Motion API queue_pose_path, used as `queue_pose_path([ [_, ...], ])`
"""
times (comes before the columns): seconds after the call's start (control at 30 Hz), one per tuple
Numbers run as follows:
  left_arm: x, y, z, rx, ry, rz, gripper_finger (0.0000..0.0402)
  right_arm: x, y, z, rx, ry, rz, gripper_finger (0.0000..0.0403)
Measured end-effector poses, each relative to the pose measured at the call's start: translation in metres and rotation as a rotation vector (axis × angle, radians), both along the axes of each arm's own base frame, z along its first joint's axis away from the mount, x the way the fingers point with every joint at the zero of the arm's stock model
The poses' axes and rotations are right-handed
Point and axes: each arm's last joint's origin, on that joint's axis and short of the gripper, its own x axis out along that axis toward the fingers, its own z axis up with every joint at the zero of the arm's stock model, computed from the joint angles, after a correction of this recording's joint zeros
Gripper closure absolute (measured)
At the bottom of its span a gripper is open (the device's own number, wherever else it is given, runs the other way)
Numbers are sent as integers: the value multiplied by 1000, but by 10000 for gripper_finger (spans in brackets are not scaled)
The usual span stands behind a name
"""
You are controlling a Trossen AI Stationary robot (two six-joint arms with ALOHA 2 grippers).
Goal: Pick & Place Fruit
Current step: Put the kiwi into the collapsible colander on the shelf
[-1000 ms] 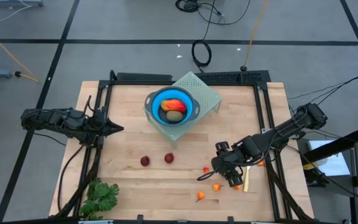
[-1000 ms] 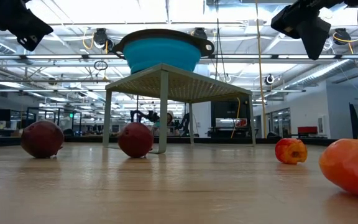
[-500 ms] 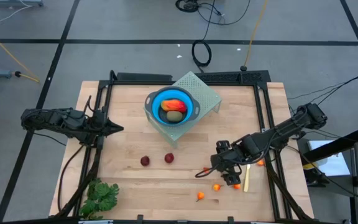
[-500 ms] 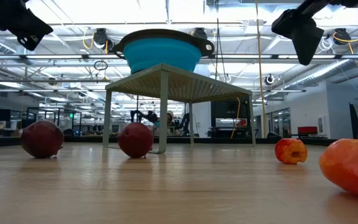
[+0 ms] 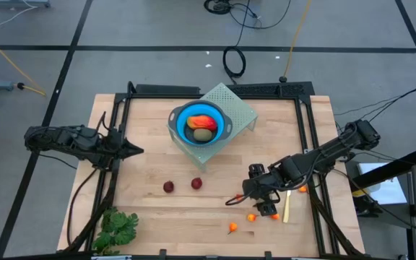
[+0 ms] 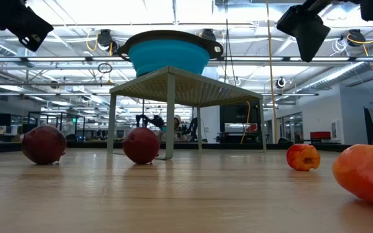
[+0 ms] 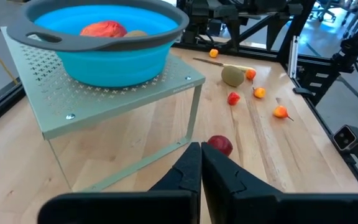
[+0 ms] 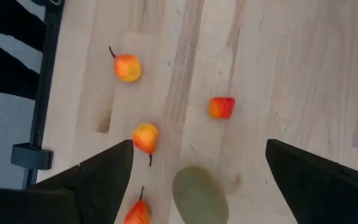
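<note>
My right gripper [image 5: 251, 192] [image 8: 199, 144] hangs open above the table's right near part, high over the wood in the low view [image 6: 302, 29]. Below its spread fingers lies an olive-brown oval [image 8: 199, 194], untouched, with tiny orange-red pieces [image 8: 145, 137] [image 8: 222, 107] [image 8: 127, 67] around it. Two dark-red balls [image 5: 168, 187] [image 5: 196, 183] rest on the table's middle. A blue bowl [image 5: 220, 118] on a green perforated stand [image 5: 240, 108] holds the long red-orange piece [image 5: 202, 121] and a second oval [image 5: 203, 135]. My left gripper [image 5: 137, 149] [image 7: 201, 152] waits shut at the table's left.
A thin yellow stick [image 5: 286, 206] lies right of my right gripper, and a leafy green bunch [image 5: 116, 227] sits at the near left corner. Black frame rails [image 5: 118, 130] run along the table's left and right sides. Bare wood [image 5: 157, 159] lies between the left gripper and the balls.
My right gripper has drifted a little toward the table's left edge while staying high above the wood. The fruit pieces have kept their places.
</note>
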Motion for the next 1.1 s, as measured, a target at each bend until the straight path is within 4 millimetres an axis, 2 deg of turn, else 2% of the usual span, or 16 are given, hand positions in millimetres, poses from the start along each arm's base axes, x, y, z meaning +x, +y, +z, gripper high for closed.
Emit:
queue_pose_path([
  [0.13,1,0,2,3,-20,-7,398,0,0,-1,-29,-12,67,43],
  [0.3,4,-1,5,5,-77,-27,393,-5,-2,-15,-61,22,110,45],
  [0.47,11,-5,-4,-11,-139,-86,394,-10,-4,-27,-80,58,124,44],
  [0.73,20,-7,-21,-62,-147,-80,389,-17,0,-35,-31,107,258,44],
  [1.1,21,-7,-21,-65,-167,-80,393,-35,1,-67,-67,194,288,44],
])
